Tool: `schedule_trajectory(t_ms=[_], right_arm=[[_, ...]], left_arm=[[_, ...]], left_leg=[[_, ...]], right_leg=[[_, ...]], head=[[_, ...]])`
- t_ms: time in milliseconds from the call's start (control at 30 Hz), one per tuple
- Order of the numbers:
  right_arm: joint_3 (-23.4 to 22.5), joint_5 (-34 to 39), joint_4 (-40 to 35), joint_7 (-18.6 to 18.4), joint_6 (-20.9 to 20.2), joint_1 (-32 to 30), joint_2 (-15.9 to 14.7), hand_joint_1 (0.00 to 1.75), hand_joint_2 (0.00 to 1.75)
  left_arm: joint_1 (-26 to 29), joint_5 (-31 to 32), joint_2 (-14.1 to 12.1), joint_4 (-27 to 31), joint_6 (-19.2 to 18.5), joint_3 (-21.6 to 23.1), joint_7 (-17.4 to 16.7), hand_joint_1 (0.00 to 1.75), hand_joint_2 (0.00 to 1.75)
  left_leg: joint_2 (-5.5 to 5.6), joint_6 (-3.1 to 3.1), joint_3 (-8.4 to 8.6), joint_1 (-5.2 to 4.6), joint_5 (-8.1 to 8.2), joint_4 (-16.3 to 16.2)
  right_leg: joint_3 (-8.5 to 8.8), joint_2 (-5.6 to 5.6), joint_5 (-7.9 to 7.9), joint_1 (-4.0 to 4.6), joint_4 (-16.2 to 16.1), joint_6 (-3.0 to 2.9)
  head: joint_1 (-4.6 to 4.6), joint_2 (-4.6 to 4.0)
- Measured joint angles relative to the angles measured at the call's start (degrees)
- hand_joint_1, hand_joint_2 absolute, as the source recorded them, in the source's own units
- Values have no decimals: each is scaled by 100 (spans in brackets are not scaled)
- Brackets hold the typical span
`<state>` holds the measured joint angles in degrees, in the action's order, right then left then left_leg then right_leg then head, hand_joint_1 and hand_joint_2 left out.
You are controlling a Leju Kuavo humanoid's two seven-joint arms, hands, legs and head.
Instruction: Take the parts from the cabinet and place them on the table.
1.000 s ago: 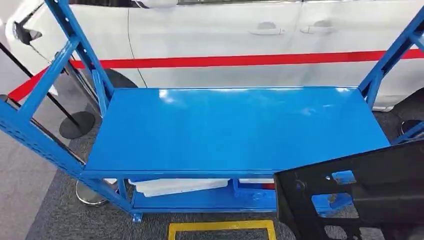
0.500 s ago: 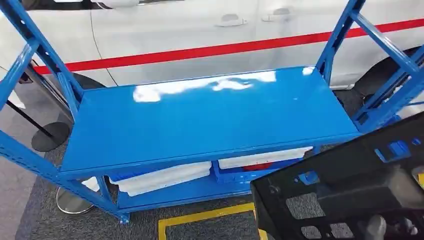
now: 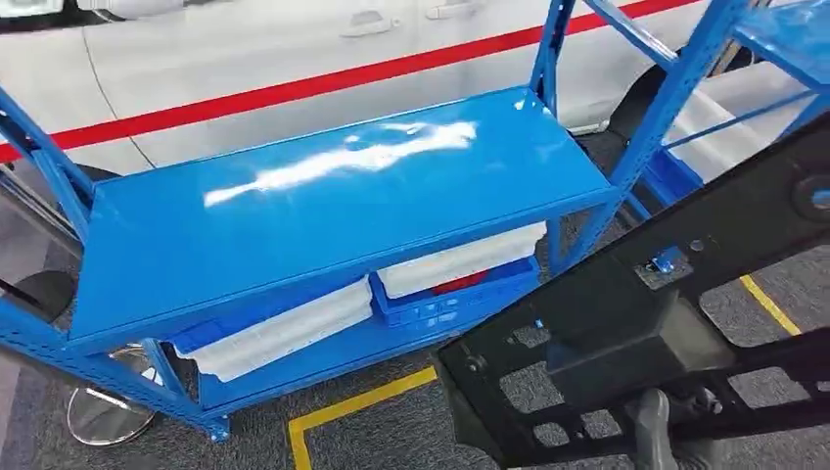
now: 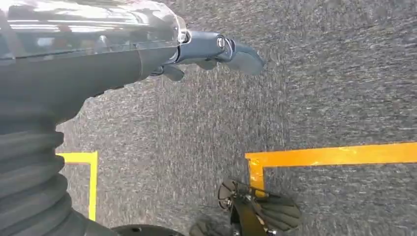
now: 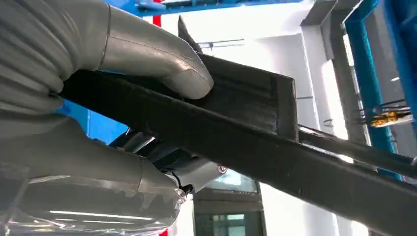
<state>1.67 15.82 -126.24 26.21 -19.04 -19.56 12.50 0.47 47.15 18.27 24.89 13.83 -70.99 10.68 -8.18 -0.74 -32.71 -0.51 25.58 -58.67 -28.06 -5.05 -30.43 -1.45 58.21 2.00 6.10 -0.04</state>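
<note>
Head view: we see the black perforated panel part (image 3: 626, 338) carried low on the right of the picture, tilted, with its upper end rising toward the right edge. It hangs in front of and apart from the blue shelf rack (image 3: 323, 211), over grey carpet marked with yellow floor tape (image 3: 357, 403). At the panel's lower edge we make out a grey portion of the right hand (image 3: 654, 431).

Right wrist view: we see the right hand (image 5: 123, 98) holding the panel (image 5: 275, 142), its thick grey thumb (image 5: 157, 59) pressed on one face of the black edge and the fingers (image 5: 147, 147) underneath, so the part is clamped between them.

Left wrist view: we see the left hand (image 4: 216, 49) hanging over the carpet with nothing in it; how far its fingers are spread we cannot tell, since the arm cover hides most of them.

The rack's top shelf is a glossy blue sheet. On the lower shelf lie two white trays (image 3: 284, 333) side by side, the right one resting on a blue bin. Behind the rack stands a white car (image 3: 245, 59) with a red stripe (image 3: 294, 88) along its doors. A second blue rack (image 3: 773, 59) stands at the upper right.
</note>
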Motion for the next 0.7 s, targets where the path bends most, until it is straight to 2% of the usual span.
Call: schedule_trajectory(t_ms=[33, 67, 100, 133, 167, 200, 233, 267, 300, 333, 367, 400, 433, 467, 500, 567, 600, 633, 667, 700], right_arm=[[63, 7, 22, 68, -4, 29, -20, 175, 175], [137, 31, 44, 140, -2, 73, -44, 175, 175], [224, 70, 63, 173, 4, 140, -66, 175, 175], [306, 94, 76, 168, 20, 218, -83, 175, 175], [377, 98, 102, 149, 37, 284, -90, 175, 175], [455, 107, 137, 138, 37, 345, -98, 175, 175], [523, 120, 181, 107, 39, 422, -111, 175, 175], [596, 127, 243, 65, 41, 514, -127, 175, 175], [670, 127, 300, 37, 41, 577, -144, 175, 175], [753, 127, 347, 15, 44, 618, -151, 175, 175], [820, 127, 384, -9, 46, 664, -157, 175, 175], [856, 127, 402, -20, 48, 700, -164, 175, 175], [949, 122, 454, -29, 57, 775, -177, 175, 175], [1011, 125, 489, -26, 76, 850, -188, 175, 175], [1105, 122, 557, -26, 109, 910, -212, 175, 175], [1208, 127, 627, -2, 162, 949, -258, 175, 175], [1245, 136, 658, 6, 186, 959, -284, 175, 175], [1271, 151, 706, 26, 192, 967, -328, 175, 175], [1306, 155, 741, 26, 205, 1016, -371, 175, 175], [1348, 160, 785, 24, 232, 1063, -407, 175, 175]], left_arm=[[-34, -27, 2, -2, 9, -22, 80, 0, 175], [-48, -53, 4, -2, 34, -44, 196, 0, 175], [-62, -81, 9, -2, 93, -76, 279, 0, 175], [-73, -85, 7, -4, 173, -111, 292, 0, 175], [-76, -85, 7, -11, 233, -142, 298, 0, 175], [-75, -85, 7, -28, 286, -179, 296, 0, 175], [-77, -83, 2, -43, 363, -203, 279, 0, 175], [-88, -79, -4, -55, 445, -227, 259, 0, 175], [-102, -74, -7, -70, 504, -251, 241, 0, 175], [-122, -61, -7, -76, 553, -273, 215, 0, 175], [-138, -46, -7, -83, 582, -286, 198, 0, 175], [-147, -40, -7, -87, 602, -297, 187, 0, 175], [-159, -33, -7, -92, 641, -310, 172, 0, 175], [-168, -29, -11, -92, 669, -315, 150, 0, 175], [-165, -15, -7, -96, 696, -328, 123, 0, 175], [-184, 4, -2, -96, 731, -347, 102, 0, 175], [-181, 6, 15, -98, 740, -347, 88, 0, 175], [-183, 4, 30, -98, 761, -354, 75, 0, 175], [-174, 4, 33, -98, 770, -356, 73, 0, 175], [-154, 4, 39, -98, 772, -365, 56, 0, 175]], left_leg=[[-60, 35, -9, 21, -43, 7], [-120, 75, -18, 23, -78, 11], [26, 149, -68, 58, -10, -28], [421, 198, -124, 70, 246, -164], [654, 200, -193, 73, 582, -441], [759, 189, -299, 72, 946, -869], [779, 170, -367, 68, 1168, -1248], [783, 141, -386, 63, 1225, -1528], [787, 106, -320, 55, 1121, -1578], [795, 60, -149, 43, 902, -1402], [823, 13, 103, 26, 670, -1055], [874, -25, 299, 11, 554, -770], [1139, -122, 697, -17, 537, -145], [1296, -159, 929, -3, 700, 299], [1262, -110, 870, -14, 648, 268], [1175, -151, 850, -77, 556, 305], [1076, -178, 813, 8, 427, 414], [977, -194, 763, -2, 331, 446], [893, -235, 685, -8, 263, 461], [789, -226, 598, -16, 204, 458]], right_leg=[[-38, 56, 28, 31, 21, -59], [-86, 118, 76, 24, 8, -130], [-157, 182, 168, -4, -19, -222], [-246, 255, 243, 8, -19, -274], [-335, 329, 313, 21, -17, -316], [-439, 417, 388, 48, -16, -347], [-537, 522, 466, 77, -9, -363], [-644, 627, 548, 106, -2, -370], [-743, 718, 622, 122, 9, -369], [-844, 805, 694, 134, 23, -365], [-928, 883, 759, 145, 33, -358], [-975, 933, 800, 151, 38, -351], [-1034, 1010, 883, 137, 44, -341], [-1075, 1057, 957, 171, 41, -303], [-1059, 1111, 1034, 117, -11, -249], [-1075, 1245, 1183, 80, -88, -153], [-1090, 1287, 1246, 116, -124, -115], [-1173, 1017, 993, 118, -4, -142], [-1270, 791, 594, 120, 269, -137], [-1367, 645, 196, 92, 680, -98]], head=[[2, 0], [0, 0], [0, 0], [0, 0], [2, 0], [0, 0], [0, 0], [0, 0], [0, 0], [0, 0], [0, 0], [0, 0], [2, 0], [0, 0], [0, 0], [4, 0], [4, 0], [4, 0], [0, 0], [0, 0]])
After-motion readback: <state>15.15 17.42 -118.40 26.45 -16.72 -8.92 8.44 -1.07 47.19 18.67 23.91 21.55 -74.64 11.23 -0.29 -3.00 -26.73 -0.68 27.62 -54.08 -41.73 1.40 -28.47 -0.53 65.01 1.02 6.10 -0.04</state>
